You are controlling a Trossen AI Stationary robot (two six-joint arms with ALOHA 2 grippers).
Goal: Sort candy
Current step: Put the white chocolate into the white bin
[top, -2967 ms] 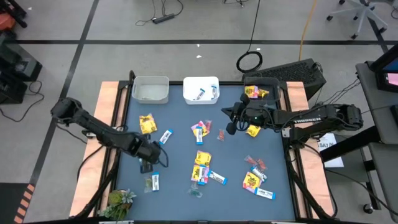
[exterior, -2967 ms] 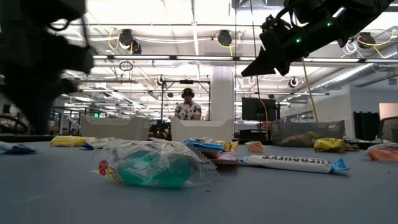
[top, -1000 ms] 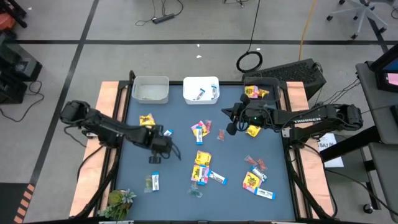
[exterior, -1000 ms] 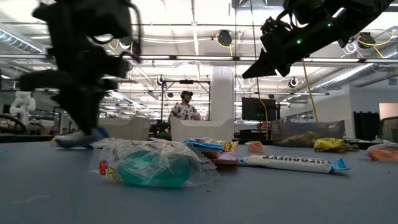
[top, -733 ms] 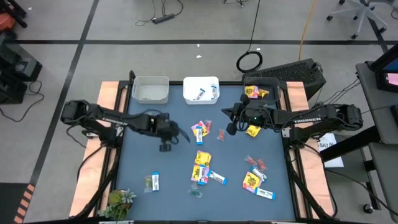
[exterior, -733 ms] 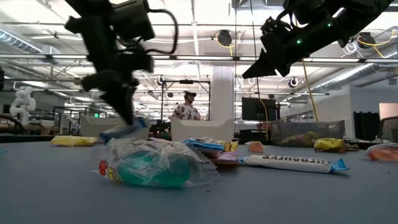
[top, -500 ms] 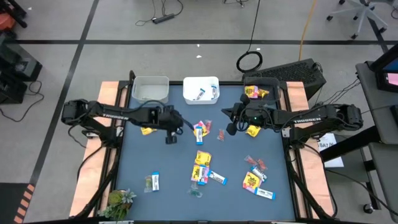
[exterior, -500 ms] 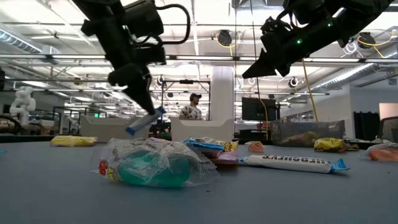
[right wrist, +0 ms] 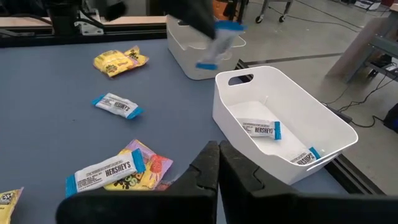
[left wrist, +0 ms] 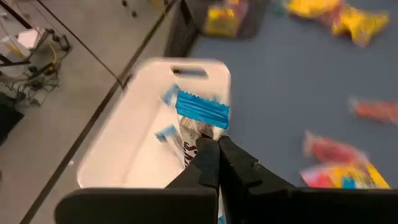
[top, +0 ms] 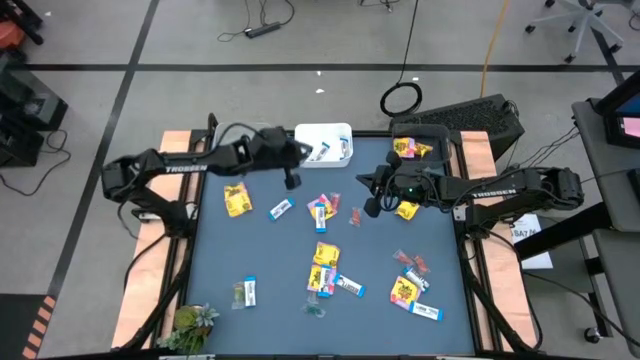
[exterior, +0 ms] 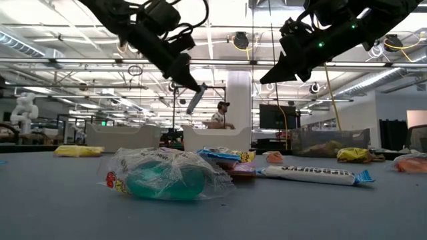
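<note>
One blue-and-white bar [left wrist: 200, 121] is pinched in my left end effector [top: 292, 172], jaws fully closed on it, hanging just over the white bin [top: 336, 134] at the counter's [top: 290, 290] far edge, where a couple of the same bars already lie. I judge this the drop-off step: next I centre over the bin, then open. Right end effector [top: 368, 207] is closed, empty, waiting above mid-counter. Rest of the candy [top: 325, 262] is scattered across the counter.
</note>
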